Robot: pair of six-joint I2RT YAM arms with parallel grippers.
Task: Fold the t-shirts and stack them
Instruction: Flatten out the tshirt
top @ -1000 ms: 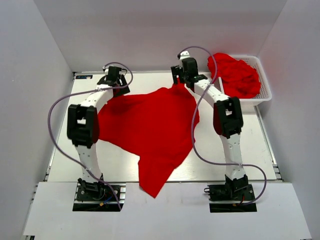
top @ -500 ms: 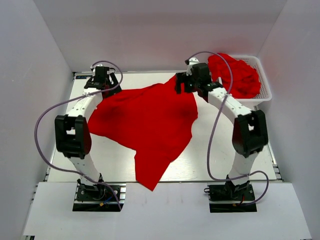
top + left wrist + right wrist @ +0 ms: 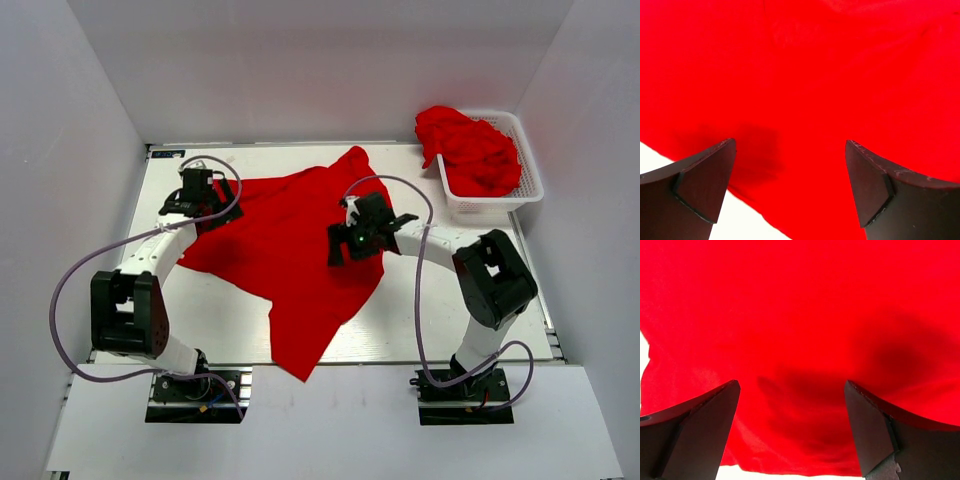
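My left gripper (image 3: 790, 145) is wide open with nothing in it, over the edge farthest from the white plastic lattice basket (image 3: 487, 207) of a spread-out bright red soft cloth t-shirt (image 3: 300, 250). That shirt lies on the white table (image 3: 230, 320), left of the basket. My right gripper (image 3: 790, 385) is fully open and empty too, over the shirt's side nearer the basket, and a rumpled heap of more red t-shirts (image 3: 470, 150) sits in the basket, bulging past its far left corner.
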